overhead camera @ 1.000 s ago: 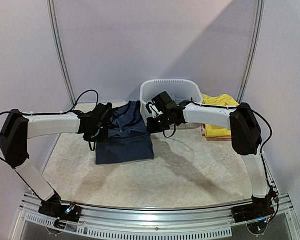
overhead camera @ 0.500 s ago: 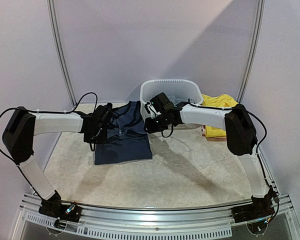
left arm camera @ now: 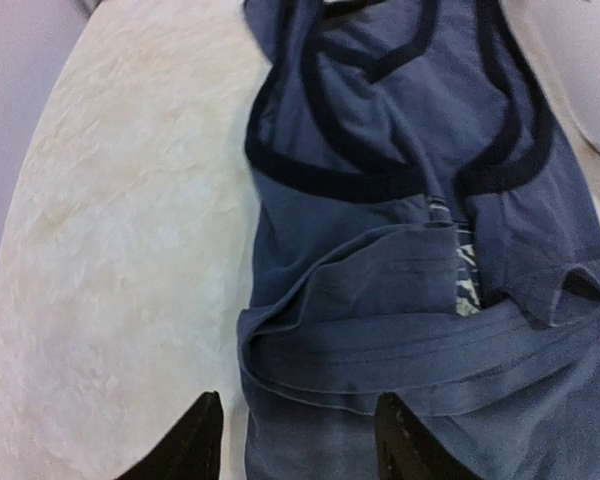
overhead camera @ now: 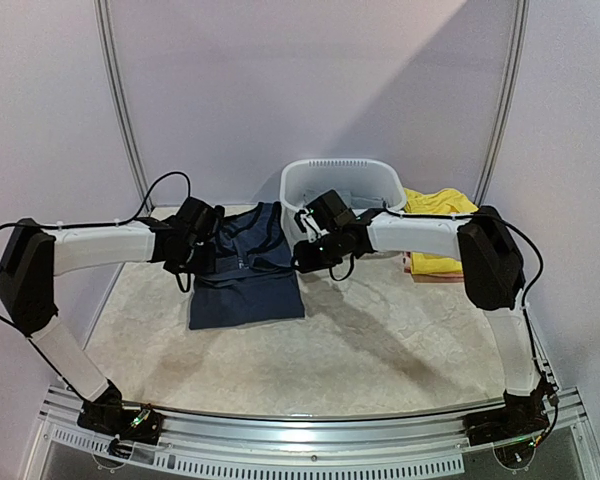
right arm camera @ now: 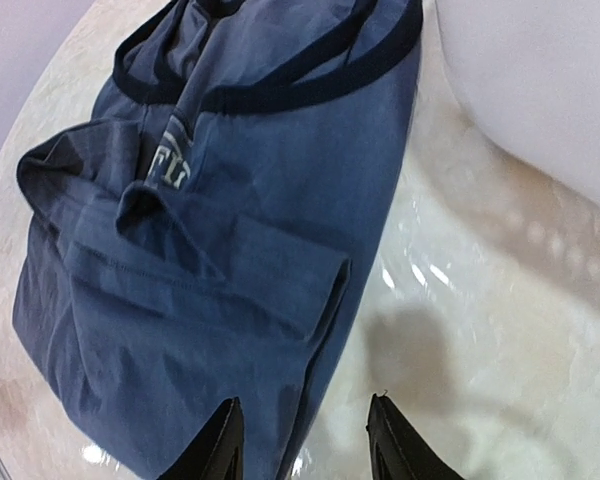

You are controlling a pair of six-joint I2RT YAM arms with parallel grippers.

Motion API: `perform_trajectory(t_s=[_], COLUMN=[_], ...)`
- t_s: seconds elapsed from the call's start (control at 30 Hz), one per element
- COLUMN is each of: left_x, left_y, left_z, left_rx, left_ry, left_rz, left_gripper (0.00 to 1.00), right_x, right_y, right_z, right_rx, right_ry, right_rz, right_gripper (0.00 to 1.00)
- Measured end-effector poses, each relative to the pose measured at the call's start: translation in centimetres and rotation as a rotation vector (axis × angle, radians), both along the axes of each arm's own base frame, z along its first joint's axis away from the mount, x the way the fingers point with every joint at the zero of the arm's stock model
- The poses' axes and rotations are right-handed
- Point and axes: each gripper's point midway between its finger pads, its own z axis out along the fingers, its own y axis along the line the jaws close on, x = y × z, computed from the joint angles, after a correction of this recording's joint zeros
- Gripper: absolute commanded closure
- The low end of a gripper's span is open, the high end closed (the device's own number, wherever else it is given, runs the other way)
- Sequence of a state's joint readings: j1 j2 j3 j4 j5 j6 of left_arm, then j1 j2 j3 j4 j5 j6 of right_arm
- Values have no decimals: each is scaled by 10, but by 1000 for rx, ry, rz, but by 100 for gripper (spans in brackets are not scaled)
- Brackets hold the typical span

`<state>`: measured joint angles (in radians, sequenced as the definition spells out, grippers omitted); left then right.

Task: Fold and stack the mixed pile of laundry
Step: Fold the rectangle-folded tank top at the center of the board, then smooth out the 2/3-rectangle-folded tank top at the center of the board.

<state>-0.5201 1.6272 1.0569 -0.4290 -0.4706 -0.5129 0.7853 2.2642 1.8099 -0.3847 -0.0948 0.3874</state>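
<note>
A navy tank top [overhead camera: 248, 268] with dark trim and a bit of white print lies half folded on the table, its lower part folded up over the chest. It shows in the left wrist view [left arm camera: 410, 250] and the right wrist view [right arm camera: 220, 230]. My left gripper [overhead camera: 192, 262] is open and empty above its left edge [left arm camera: 300, 440]. My right gripper [overhead camera: 305, 258] is open and empty above its right edge [right arm camera: 305, 445]. Yellow clothes [overhead camera: 435, 205] lie on a reddish one [overhead camera: 412, 268] at the back right. Grey trousers are out of view.
A white plastic basin [overhead camera: 342, 185] stands at the back, just behind my right gripper; its wall shows in the right wrist view [right arm camera: 540, 90]. The table [overhead camera: 380, 340] is pale marbled. Metal posts stand at the back left and right.
My left gripper has drawn back a little from the tank top. The garment's folded lower part lies flatter and slightly shifted left.
</note>
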Motion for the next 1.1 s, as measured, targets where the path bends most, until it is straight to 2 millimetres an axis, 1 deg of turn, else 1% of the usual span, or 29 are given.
perform_trajectory(t_s=[0.07,0.13,0.23,0.3,0.4,0.5,0.6,0.7,0.97,1.1], left_x=[-2,-3,-5,-6,-8,-9,-7,-1,14,19], left_y=[-10,-25,-47,-63,-79,-91,-99,-106,-113,-112], left_z=[3,3,-2,-11,-28,-44,-53,-59,-66,-70], left_rx=[-38,-74,-120,-156,-188,-209,-220,-224,-214,-190], left_ry=[-8,-3,12,33,79,124,146,156,154,154], left_rz=[-45,-109,-186,-240,-290,-324,-342,-349,-343,-332], left_gripper=[57,61,65,67,70,76,77,79,80,81], right_x=[-10,-21,-36,-47,-63,-78,-84,-83,-84,-87], right_y=[-4,-6,0,10,27,37,45,47,43,37], right_z=[0,4,12,17,20,19,18,8,-40,-51], right_rx=[3,21,64,100,150,184,210,215,153,130], right_ry=[9,10,9,9,18,40,51,63,122,135], right_rz=[11,30,67,103,162,209,234,238,222,214], right_gripper=[58,58,59,60,61,62,63,64,64,64])
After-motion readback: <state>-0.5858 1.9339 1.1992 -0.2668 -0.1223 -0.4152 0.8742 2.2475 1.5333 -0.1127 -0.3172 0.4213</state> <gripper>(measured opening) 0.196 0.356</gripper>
